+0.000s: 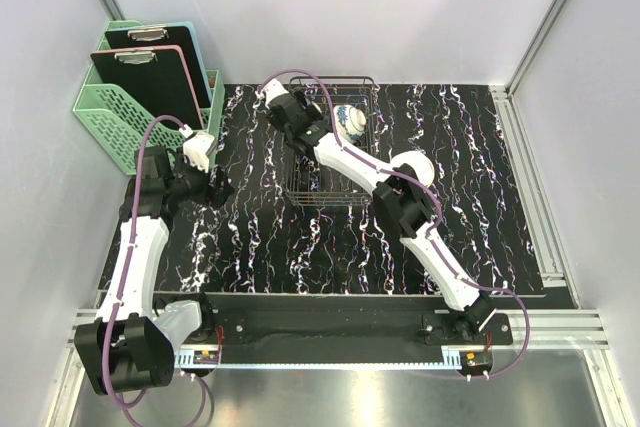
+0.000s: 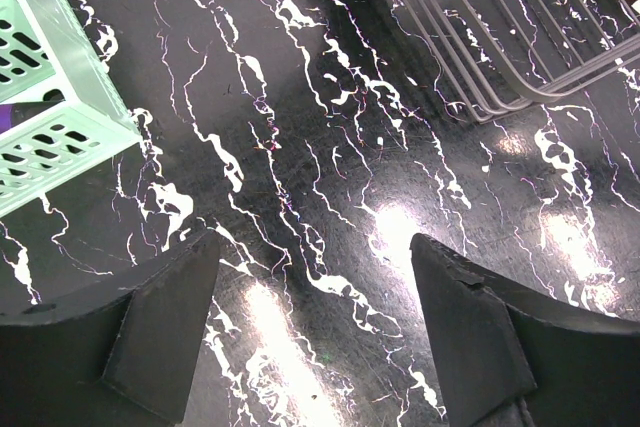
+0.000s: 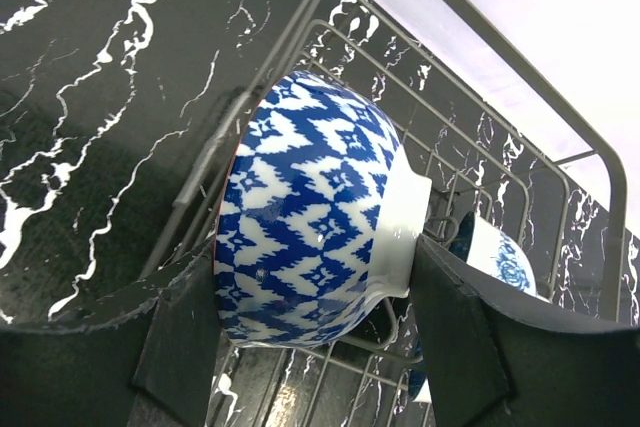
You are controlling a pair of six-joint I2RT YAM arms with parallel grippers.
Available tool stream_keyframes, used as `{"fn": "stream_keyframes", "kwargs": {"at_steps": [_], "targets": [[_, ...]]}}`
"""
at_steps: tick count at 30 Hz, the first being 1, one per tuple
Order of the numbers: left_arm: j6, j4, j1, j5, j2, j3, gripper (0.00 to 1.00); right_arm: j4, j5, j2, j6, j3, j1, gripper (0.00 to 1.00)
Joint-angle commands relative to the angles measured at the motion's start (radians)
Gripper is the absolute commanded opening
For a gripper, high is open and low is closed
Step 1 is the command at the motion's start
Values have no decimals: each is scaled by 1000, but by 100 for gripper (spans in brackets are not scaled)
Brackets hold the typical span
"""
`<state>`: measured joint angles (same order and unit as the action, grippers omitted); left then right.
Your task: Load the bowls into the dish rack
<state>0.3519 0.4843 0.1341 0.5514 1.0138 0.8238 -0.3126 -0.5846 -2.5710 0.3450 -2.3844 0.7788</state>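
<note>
The dish rack (image 1: 312, 185) stands on the far middle part of the black marbled tabletop (image 1: 480, 197), with its long side running from near to far. A wide stretch of tabletop lies between the rack and the right edge. On the left, the room is narrower. There, the mint basket (image 1: 105, 117) with clipboards (image 1: 150, 77) stands at the far left corner.

The left end effector (image 2: 315, 247) hangs over the tabletop between the basket and the rack. Its fingers are spread wide and hold nothing. In its wrist view, the near corner of the basket is at the left and a corner of the rack at the upper right.

The right arm reaches across the rack. The right end effector (image 3: 315, 267) is closed on a blue-patterned bowl (image 3: 310, 217), with one finger against the patterned wall and the other against the white foot. This bowl stands on its edge inside the rack. Its axis lies nearly level and its opening faces left in the wrist view. It is just beside the rack's outer wires.

A second patterned bowl (image 3: 500, 259) stands deeper in the rack, half hidden behind the right finger.
</note>
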Motion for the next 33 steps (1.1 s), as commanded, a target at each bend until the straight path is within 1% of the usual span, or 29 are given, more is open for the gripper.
{"fn": "stream_keyframes", "kwargs": {"at_steps": [1,6,12,15,21,24,27,29,33], "targets": [[15,-26,10,41,-21,3,82,43,-31,18,8,-6,19,70],[15,-24,13,48,-20,1,83,33,-32,32,-4,10,19,77],[10,-24,18,59,-17,11,85,15,-24,37,-23,22,19,89],[10,-24,18,61,-15,12,86,9,-23,40,-24,24,19,91],[10,-18,21,58,-15,14,86,6,-38,72,-31,5,19,92],[7,-18,22,59,-14,20,88,1,-50,106,-26,-13,16,92],[6,-18,22,58,-14,29,92,1,-54,152,-14,-10,16,93],[-1,-18,22,65,-12,35,95,3,-46,181,-6,13,14,93],[-8,-18,22,74,-14,51,95,-2,-14,218,-21,86,14,94]]}}
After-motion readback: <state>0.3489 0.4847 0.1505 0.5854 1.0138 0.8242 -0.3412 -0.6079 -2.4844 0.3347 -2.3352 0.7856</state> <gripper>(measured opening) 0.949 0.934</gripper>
